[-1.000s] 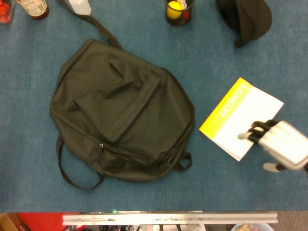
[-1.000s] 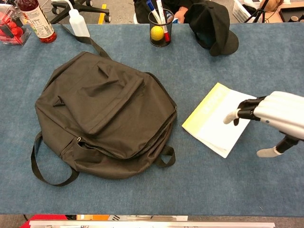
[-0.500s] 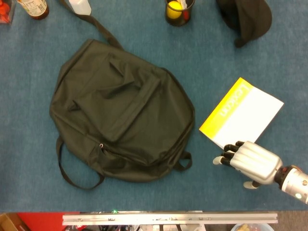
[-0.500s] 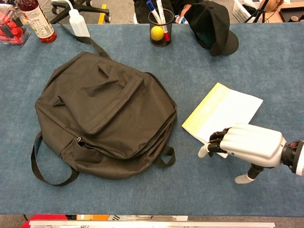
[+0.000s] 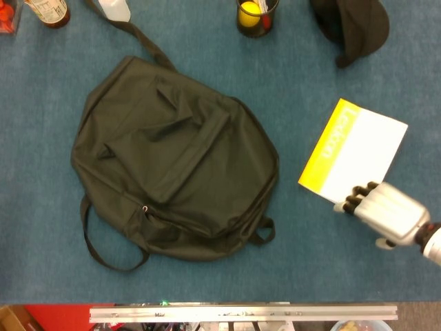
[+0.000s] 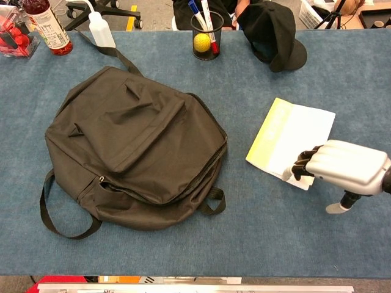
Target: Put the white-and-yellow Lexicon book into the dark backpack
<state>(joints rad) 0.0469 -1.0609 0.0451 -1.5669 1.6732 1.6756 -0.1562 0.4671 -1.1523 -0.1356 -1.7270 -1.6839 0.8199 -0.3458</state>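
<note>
**Right hand at the book's near edge; backpack untouched**

Right hand (image 5: 387, 217) sits at the lower right of the frame, its fingers curled over the near corner of the Lexicon book (image 5: 358, 155). Fingertips touch or overlap the book's lower edge; whether they grip it or merely press on it I cannot tell from either view. The thumb hangs below the palm, off the book. The left hand is not in view.

Task status, as judged: early. The book lies flat on the blue table (image 5: 207, 276), right of centre, yellow spine strip facing left, well apart from the dark backpack (image 5: 172, 158). Nothing is lifted. Securing the book, carrying it left and inserting it all remain.

Containers: the backpack lies flat at centre left, front pocket up. Its zipper line along the lower edge appears undone; a slack opening is visible, but its contents cannot be seen. Its flap would likely have to be lifted first. At the upper centre, a dark pen cup (image 6: 206, 36) holds a yellow ball and several pens.
</note>
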